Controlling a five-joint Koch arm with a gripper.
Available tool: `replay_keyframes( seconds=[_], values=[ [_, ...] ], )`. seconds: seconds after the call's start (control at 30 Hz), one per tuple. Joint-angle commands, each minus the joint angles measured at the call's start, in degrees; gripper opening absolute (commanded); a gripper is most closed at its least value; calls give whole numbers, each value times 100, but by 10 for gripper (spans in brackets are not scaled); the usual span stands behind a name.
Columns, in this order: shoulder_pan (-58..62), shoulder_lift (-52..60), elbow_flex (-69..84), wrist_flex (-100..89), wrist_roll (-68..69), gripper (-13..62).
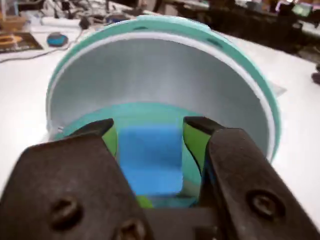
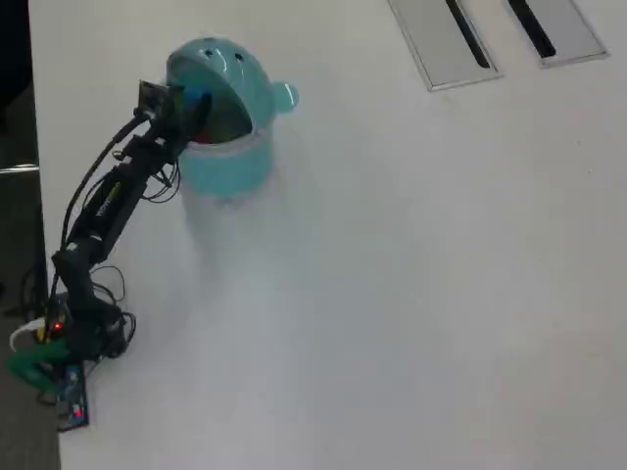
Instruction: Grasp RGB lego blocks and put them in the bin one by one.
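Blue block (image 1: 150, 160) sits between my pincer (image 1: 149, 132) pads, clamped on both sides, jaws closed only as far as the block's width allows. I am at the bin (image 2: 223, 162), which stands near the worktop's far left corner in the overhead view. The pincer reaches level into the bin's mouth, lid (image 1: 165, 80) tipped back behind it, its pale inner face filling the wrist view. Step in hand, as I judge it: the drop of the blue one, carry done, release not yet made. Next move calls for little: spread the jaws enough to let the block fall clear into the teal hollow below, then back straight out without catching the lid or rim. Risk looks small; the block could stick to a green pad (image 1: 194, 142) for an instant. Wrist view gives what the overhead cannot: the grip itself, block square between the pads, and the bin's interior directly ahead. Overhead view gives what the wrist cannot: my arm (image 2: 108, 211) stretched from its base at the worktop's left edge, the bin's side ear (image 2: 284, 96), and no loose block in sight on the worktop. A trace of red shows at the bin's mouth there, too small to say what it is. Something green also peeks under the blue block in the wrist view; I cannot tell whether it is a block.
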Motion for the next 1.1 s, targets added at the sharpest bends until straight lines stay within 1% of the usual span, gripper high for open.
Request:
replay_keyframes(
  seconds=[0.0, 0.1, 0.37, 0.5, 0.63, 0.87, 1.07],
  values=[
    [79, 114, -659, -624, -9, 267],
    [299, 308, -615, -589, -79, 335],
    [404, 1020, -352, -571, 53, 340],
    [413, 1538, 114, -563, 132, 339],
    [563, 1969, 615, -580, 659, 339],
    [835, 2426, 914, -606, 1687, 341],
    [1178, 2856, 1327, -624, 3129, 340]
  ],
)
